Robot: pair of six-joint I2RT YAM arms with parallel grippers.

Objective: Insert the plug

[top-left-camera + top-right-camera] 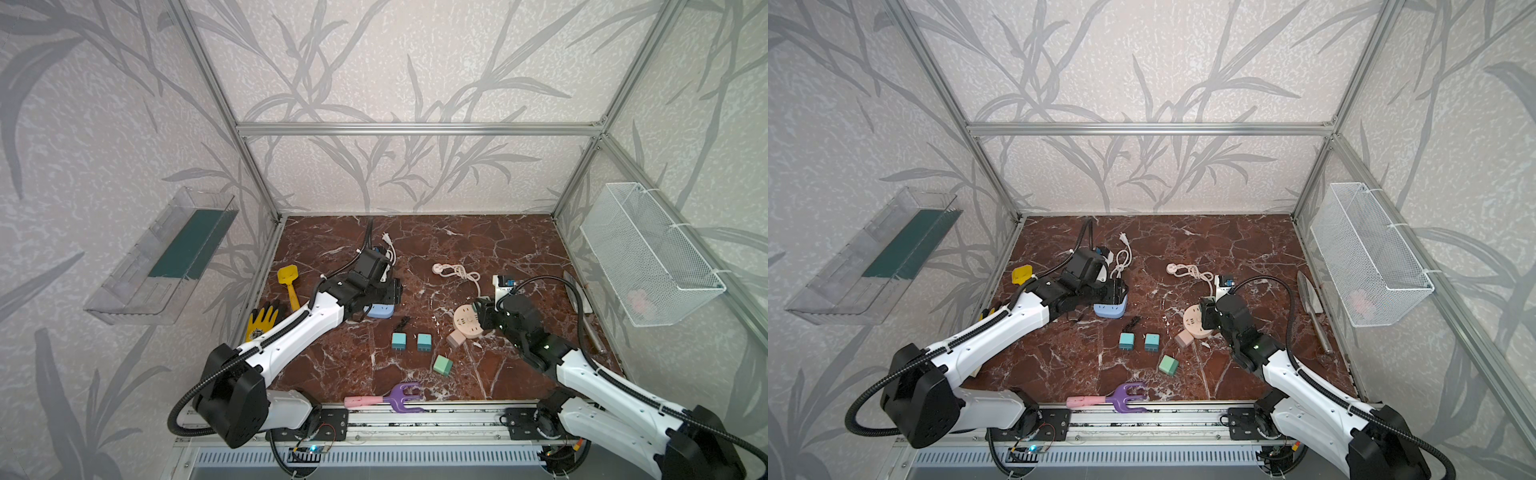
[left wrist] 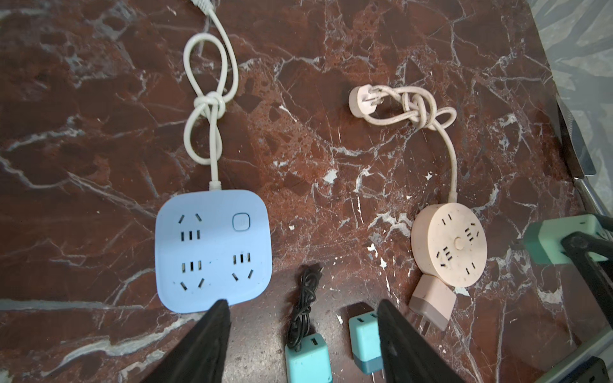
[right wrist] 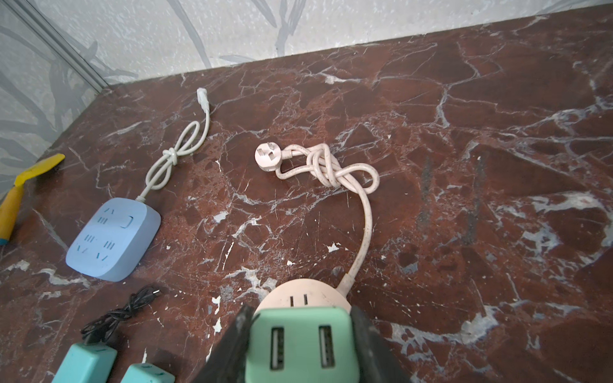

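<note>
Two power strips lie on the bench point(image 1: 519, 249). One is a pink round power strip point(image 2: 449, 245), the other a blue square power strip point(image 2: 212, 252) well off to its left. The blue one has three socket groups and one button, whose small mark is too faint to read. Each strip trails one knotted cord ending in a plug.

There are five USB chargers. Two are teal, one point(image 1: 399, 340) just beside the other point(image 1: 424, 343), both left of the round strip and nearer the front. One pink charger point(image 2: 431, 303) touches the round strip's front edge. Of the two mint ones, the spare mint charger point(image 1: 442, 365) lies in front of the round strip. The held mint charger point(image 3: 302, 341) shows two USB ports and is in the air, clear of the round strip, pinched by the right end effector point(image 3: 300, 318). Its prongs are not seated.

One coiled black cable point(image 3: 119, 313) lies between the two strips. The left end effector point(image 2: 302, 305) is spread, gripping nothing, left of the round strip.
</note>
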